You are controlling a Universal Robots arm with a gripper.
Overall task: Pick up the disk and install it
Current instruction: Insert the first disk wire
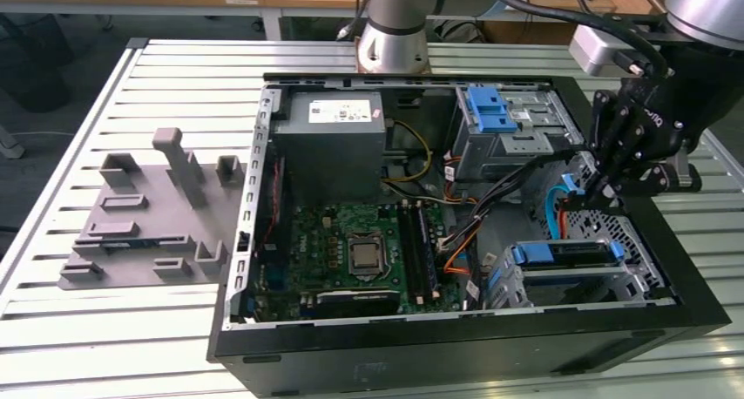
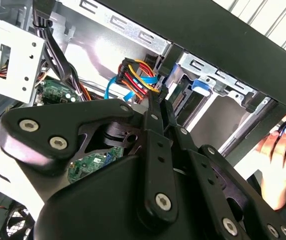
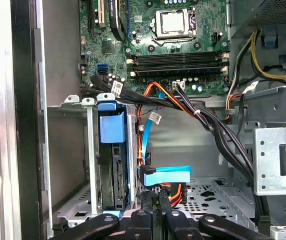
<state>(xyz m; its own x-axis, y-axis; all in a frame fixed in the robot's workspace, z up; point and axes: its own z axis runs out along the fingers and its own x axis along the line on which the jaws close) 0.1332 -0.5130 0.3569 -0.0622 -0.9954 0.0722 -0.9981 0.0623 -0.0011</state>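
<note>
The disk (image 1: pixel 566 253) stands on edge in the metal drive cage (image 1: pixel 633 277) at the front right of the open computer case. Its blue carrier tab faces up. In the first wrist view the disk (image 3: pixel 114 170) shows its connector edge between the cage rails. My gripper (image 1: pixel 581 200) hangs inside the case, just behind that cage, apart from the disk. Its black fingers (image 3: pixel 146 207) are closed on a cable, and the gripper's tip (image 3: pixel 154 197) sits below a blue flat cable plug (image 3: pixel 166 176). In the second wrist view the gripper (image 2: pixel 150 102) points at a bundle of coloured cables (image 2: pixel 138 75).
A grey moulded holder block (image 1: pixel 152 216) with upright posts lies on the slatted table at the exterior view's left. A blue latch piece (image 1: pixel 489 110) tops the rear cage. Black and orange cables (image 3: pixel 202 120) cross the case. A person's hand (image 2: pixel 282 160) is by the case wall.
</note>
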